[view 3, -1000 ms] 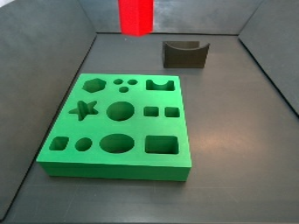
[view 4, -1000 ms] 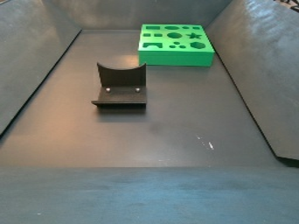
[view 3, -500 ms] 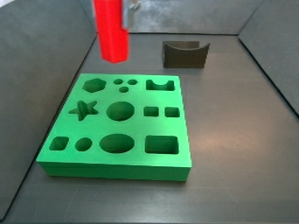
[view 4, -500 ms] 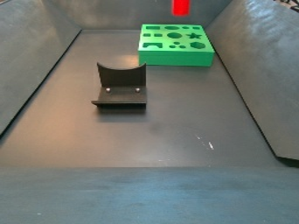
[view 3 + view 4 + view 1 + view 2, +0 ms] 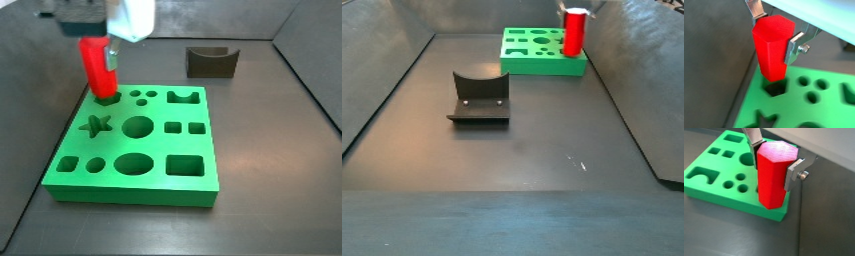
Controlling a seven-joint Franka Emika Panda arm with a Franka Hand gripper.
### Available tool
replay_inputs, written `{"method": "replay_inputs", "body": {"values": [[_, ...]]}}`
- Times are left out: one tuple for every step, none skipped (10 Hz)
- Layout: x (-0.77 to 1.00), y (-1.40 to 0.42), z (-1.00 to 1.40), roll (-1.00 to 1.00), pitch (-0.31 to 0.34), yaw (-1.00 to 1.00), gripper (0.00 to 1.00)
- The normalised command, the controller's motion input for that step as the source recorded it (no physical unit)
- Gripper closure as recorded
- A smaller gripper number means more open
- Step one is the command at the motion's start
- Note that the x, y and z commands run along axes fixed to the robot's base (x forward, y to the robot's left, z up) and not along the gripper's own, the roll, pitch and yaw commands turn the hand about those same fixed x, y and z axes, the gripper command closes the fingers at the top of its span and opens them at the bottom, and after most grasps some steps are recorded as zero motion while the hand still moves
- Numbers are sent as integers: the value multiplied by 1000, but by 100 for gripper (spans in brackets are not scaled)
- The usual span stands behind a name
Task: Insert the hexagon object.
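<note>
My gripper [image 5: 777,34] clamps the red peg [image 5: 771,47], its long axis vertical, lower end pointing down over the green board [image 5: 134,150] beneath.

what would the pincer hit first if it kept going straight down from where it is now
The pincer points down, shut on the hexagon object. The peg's lower end would probably meet the green board first, at or in its hexagonal hole at the corner. Whether it is aligned is unclear.
</note>
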Motion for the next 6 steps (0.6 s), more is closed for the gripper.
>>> {"method": "replay_inputs", "body": {"values": [[-31, -503, -17, -91, -10, 0, 100], [166, -509, -74, -4, 0, 0, 100], [506, -243, -269, 0, 44, -74, 100], [560, 46, -463, 0, 80, -123, 100], [486, 174, -511, 0, 84, -157, 100], [120, 323, -560, 0, 53, -83, 100]]}}
